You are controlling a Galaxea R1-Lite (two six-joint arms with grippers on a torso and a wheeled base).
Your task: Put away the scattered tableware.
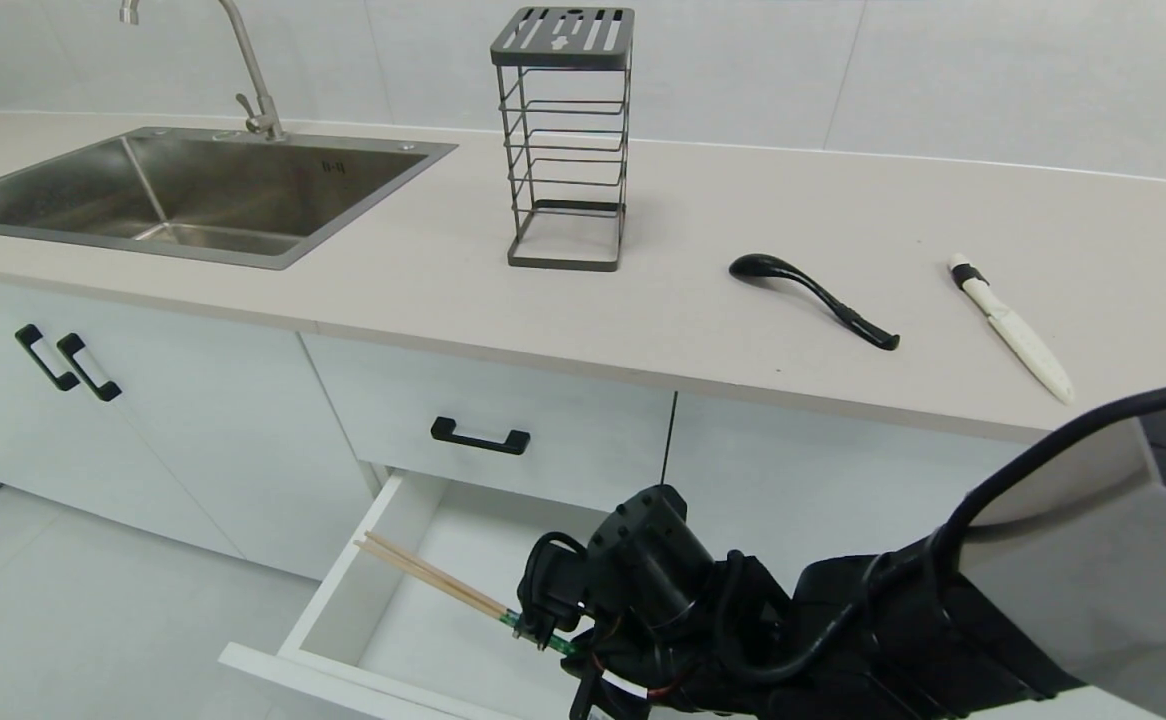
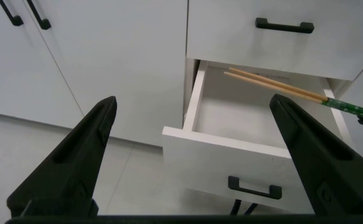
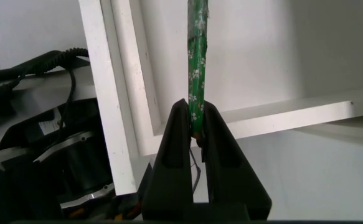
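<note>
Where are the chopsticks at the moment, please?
Low in the head view's centre, the chopsticks are clamped in the right gripper and stretch over the open drawer, tips near its left wall.

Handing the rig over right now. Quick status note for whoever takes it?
Right gripper: shut on the chopsticks, held over the open drawer, not yet released.
Left gripper: open, empty, facing the drawer front.
On the counter: black spoon and white knife, both lying loose.
Done: drawer open, chopsticks in hand.
Left: release chopsticks into drawer, then put away spoon and knife.
</note>
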